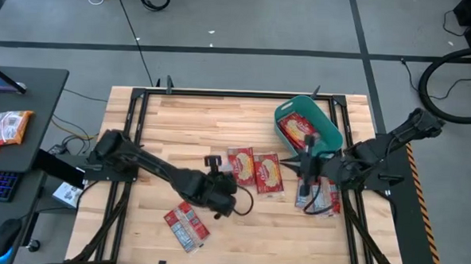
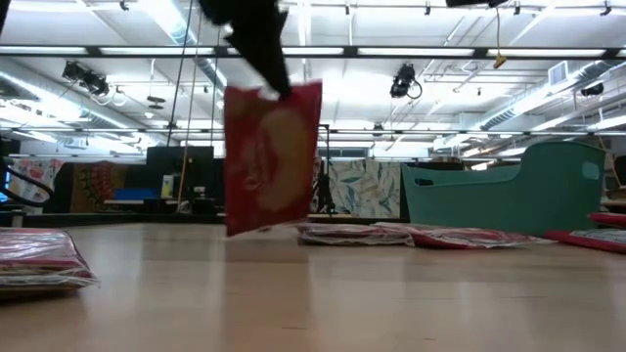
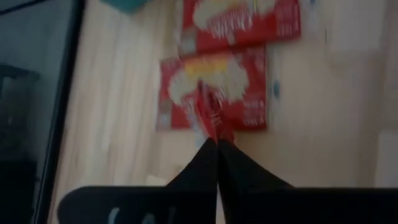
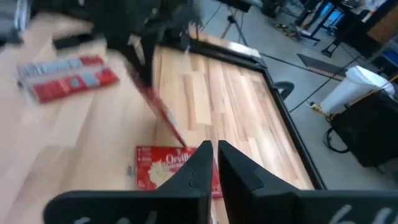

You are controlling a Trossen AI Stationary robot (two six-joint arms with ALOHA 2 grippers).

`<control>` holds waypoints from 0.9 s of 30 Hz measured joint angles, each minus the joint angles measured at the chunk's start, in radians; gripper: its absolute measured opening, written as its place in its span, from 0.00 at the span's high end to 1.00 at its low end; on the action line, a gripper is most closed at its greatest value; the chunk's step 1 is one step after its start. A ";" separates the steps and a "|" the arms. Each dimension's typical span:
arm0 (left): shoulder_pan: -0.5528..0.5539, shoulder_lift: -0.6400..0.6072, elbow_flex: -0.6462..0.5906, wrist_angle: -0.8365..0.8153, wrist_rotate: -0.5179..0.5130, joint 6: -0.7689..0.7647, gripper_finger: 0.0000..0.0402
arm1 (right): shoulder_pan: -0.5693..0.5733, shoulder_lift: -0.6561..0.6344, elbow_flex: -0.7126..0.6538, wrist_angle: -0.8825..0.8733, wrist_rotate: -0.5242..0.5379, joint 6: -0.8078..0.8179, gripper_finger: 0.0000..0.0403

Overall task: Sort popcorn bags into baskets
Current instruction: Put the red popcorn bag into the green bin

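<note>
My left gripper (image 1: 227, 182) is near the table's middle, shut on a red popcorn bag (image 2: 272, 156) that hangs clear of the wood. In the left wrist view this bag (image 3: 210, 112) shows edge-on above two bags lying flat (image 3: 214, 87). My right gripper (image 1: 306, 168) hovers shut over the table's right part, just in front of the teal basket (image 1: 329, 118), touching nothing. One bag (image 1: 299, 131) lies inside the basket. Two bags (image 1: 254, 169) lie flat mid-table, others (image 1: 187, 225) near the front edge and more (image 1: 322, 198) under the right arm. My left gripper pinches the popcorn bag's top edge (image 2: 286, 96) between its two fingers (image 3: 205, 163), coming from above. The bag hangs below the fingers, slightly slanted, and its lower edge (image 2: 256, 227) is clear of the table.
The basket (image 2: 509, 186) stands at the table's far right. Bare wood lies along the left and far parts of the table. A side desk to the left holds orange-and-white packets (image 1: 5, 128) and a keyboard. Black frame rails run along the table's edges.
</note>
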 joint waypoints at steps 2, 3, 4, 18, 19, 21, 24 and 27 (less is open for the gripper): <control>0.012 -0.028 0.007 0.034 0.000 0.038 1.00 | -0.010 0.034 0.000 0.000 0.000 -0.022 0.88; 0.018 -0.039 0.008 0.059 0.001 0.059 1.00 | -0.018 0.050 0.000 0.001 0.000 -0.024 0.86; 0.024 -0.048 0.008 0.077 0.003 0.081 1.00 | -0.029 0.068 0.000 0.012 -0.002 -0.025 0.84; 0.058 -0.064 0.007 0.258 0.059 0.315 1.00 | -0.250 0.251 0.000 0.227 -0.399 -0.070 0.50; 0.058 -0.064 0.007 0.265 0.060 0.324 1.00 | -0.261 0.266 0.000 0.242 -0.418 -0.080 0.49; 0.059 -0.064 0.007 0.275 0.059 0.335 1.00 | -0.282 0.295 0.000 0.280 -0.481 -0.101 0.49; 0.059 -0.064 0.007 0.285 0.034 0.343 1.00 | -0.300 0.327 0.000 0.323 -0.557 -0.116 0.49; 0.059 -0.064 0.017 0.282 0.006 0.348 1.00 | -0.310 0.335 0.000 0.326 -0.588 -0.117 0.50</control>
